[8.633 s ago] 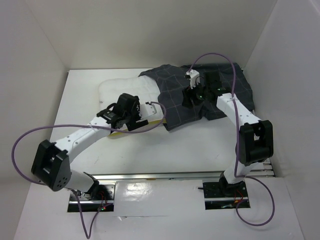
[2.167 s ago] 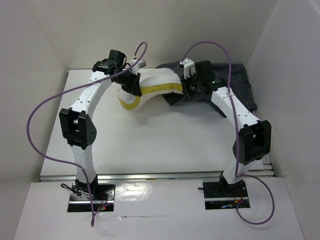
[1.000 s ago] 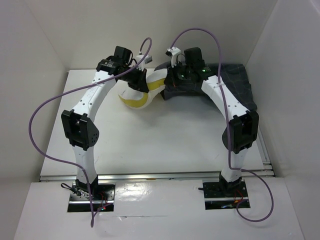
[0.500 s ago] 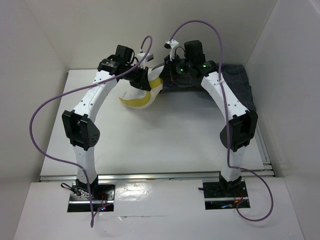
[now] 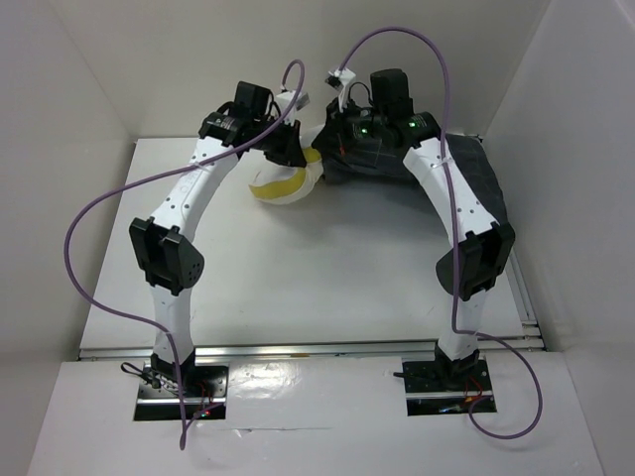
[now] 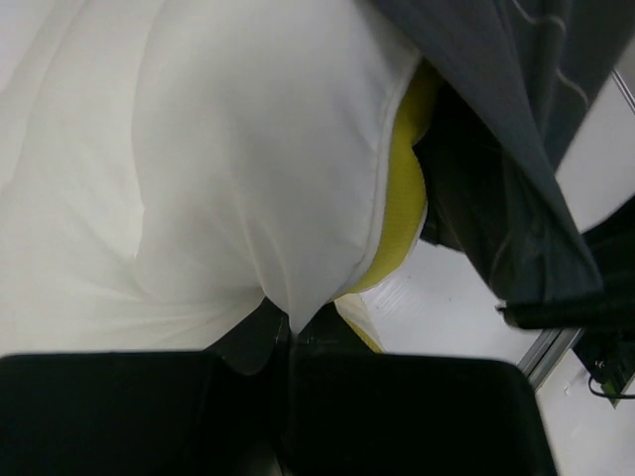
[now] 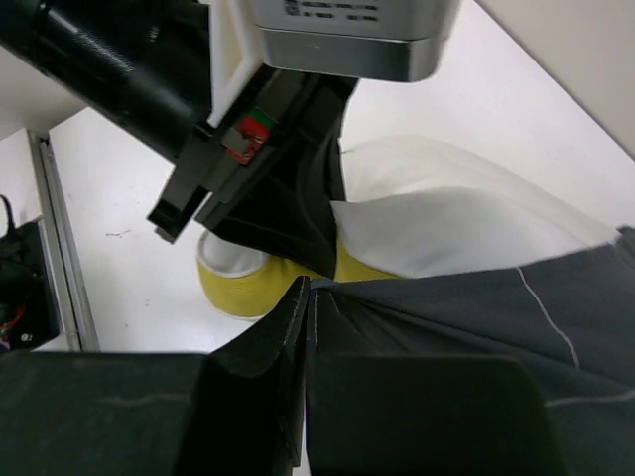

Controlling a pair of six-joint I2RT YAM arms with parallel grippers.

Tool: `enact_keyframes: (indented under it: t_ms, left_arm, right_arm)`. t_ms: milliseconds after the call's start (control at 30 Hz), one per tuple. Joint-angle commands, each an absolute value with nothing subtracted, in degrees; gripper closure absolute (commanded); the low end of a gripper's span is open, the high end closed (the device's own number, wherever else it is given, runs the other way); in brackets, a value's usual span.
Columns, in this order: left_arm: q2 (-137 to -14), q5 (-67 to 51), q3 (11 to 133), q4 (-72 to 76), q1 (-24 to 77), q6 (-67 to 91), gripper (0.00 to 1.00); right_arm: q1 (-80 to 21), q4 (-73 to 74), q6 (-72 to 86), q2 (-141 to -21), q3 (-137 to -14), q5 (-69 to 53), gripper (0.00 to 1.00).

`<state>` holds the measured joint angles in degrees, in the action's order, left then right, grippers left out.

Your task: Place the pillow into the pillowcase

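Note:
The white pillow (image 5: 290,184) with yellow trim hangs bunched at the back of the table, its right part going under the dark grid-patterned pillowcase (image 5: 466,178). My left gripper (image 5: 291,151) is shut on a pinch of the pillow (image 6: 248,198); yellow trim (image 6: 402,198) shows beside the pillowcase (image 6: 496,149). My right gripper (image 5: 332,139) is shut on the pillowcase's edge (image 7: 476,307), lifted just above the pillow (image 7: 446,228). In the right wrist view the left gripper (image 7: 298,248) is close by, almost touching.
White walls close the table (image 5: 317,268) at back and sides. Purple cables (image 5: 89,228) loop from both arms. The two wrists stand very close together at the back centre. A metal rail (image 5: 298,349) runs along the near edge.
Both grippers have moved toward each other and farther back over the last second. The pillowcase edge has slid left over more of the pillow, which is more bunched and shows less.

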<state>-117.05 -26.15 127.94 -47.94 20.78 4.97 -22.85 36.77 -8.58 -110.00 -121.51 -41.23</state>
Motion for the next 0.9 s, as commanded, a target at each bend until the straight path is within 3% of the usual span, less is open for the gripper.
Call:
enact_keyframes:
  t_ms: [0,300,333,367,500,867]
  left_arm:
    - [-117.5,-28.1,131.3,-33.9,23.1,7.0,1.00]
    - [-113.5,-25.7,124.7,-33.9,23.6,5.3,1.00]
    - [-112.5,-25.1,123.2,-33.9,23.6,4.5,1.00]
    - [-111.6,-25.0,121.8,-33.9,23.6,3.4,1.00]
    - [-105.2,-21.4,111.1,-33.9,23.1,0.3,1.00]
    - [-92.9,-13.3,92.6,-34.5,21.5,-6.9,1.00]
  right_arm:
    - [-26.5,35.2,-6.7,-107.5,-125.5,-54.3,1.00]
    - [-26.5,36.2,-9.1,-105.2,-119.5,-52.3,0.98]
    - [-26.5,36.2,-9.1,-105.2,-119.5,-52.3,0.92]
    - [-25.8,36.2,-9.1,-104.5,-118.6,-50.9,0.73]
    - [-22.3,33.8,-6.3,-102.0,-115.8,-47.9,0.45]
    - [-13.1,28.3,1.4,-101.1,-112.1,-34.5,0.39]
